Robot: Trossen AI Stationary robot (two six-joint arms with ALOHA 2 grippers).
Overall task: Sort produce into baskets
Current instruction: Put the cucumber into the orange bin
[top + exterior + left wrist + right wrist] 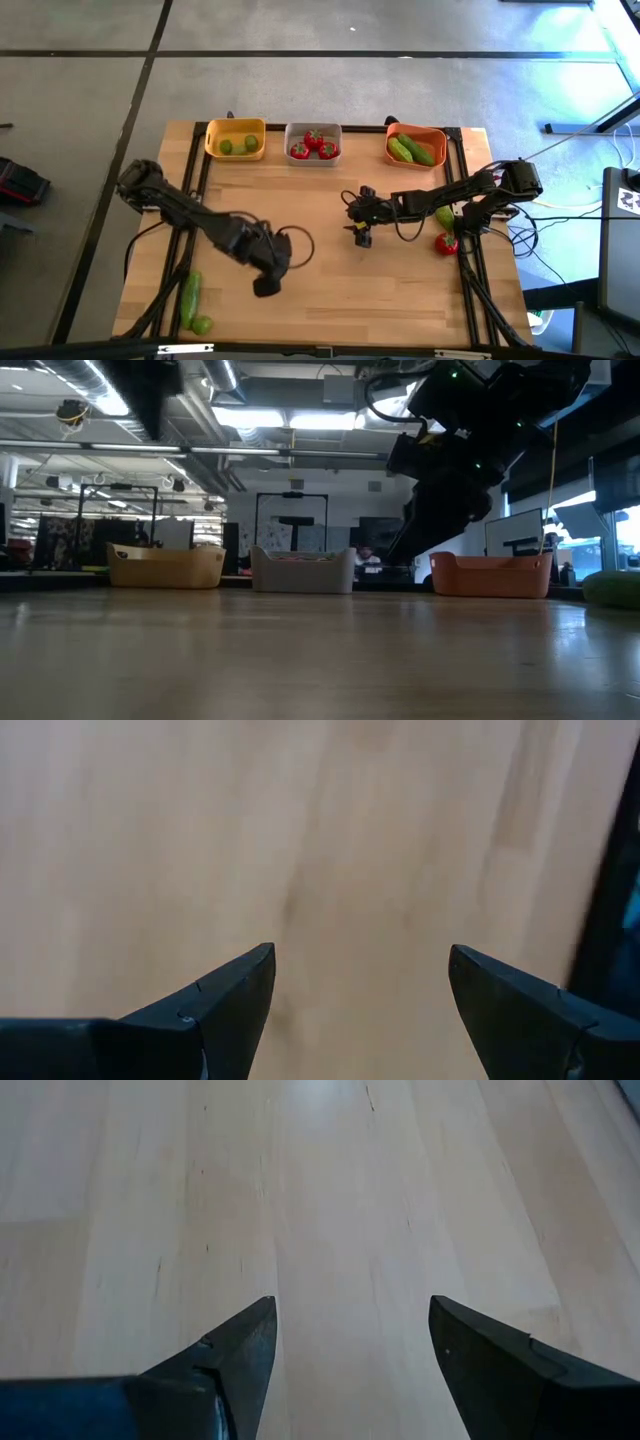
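Hovering empty with fingers apart, the left gripper (266, 287) is probably heading next for the cucumber (189, 296) and lime (202, 325) left of it on the table (330, 290).

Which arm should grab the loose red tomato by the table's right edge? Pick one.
Right. The right gripper hangs open over mid-table on the same side as the round red toy tomato. The left gripper, also open, sits across the table near the long green toy cucumber.

Pale smooth wooden table (330, 290), matt plastic baskets (235, 139); dark matt fingers (235, 1355)
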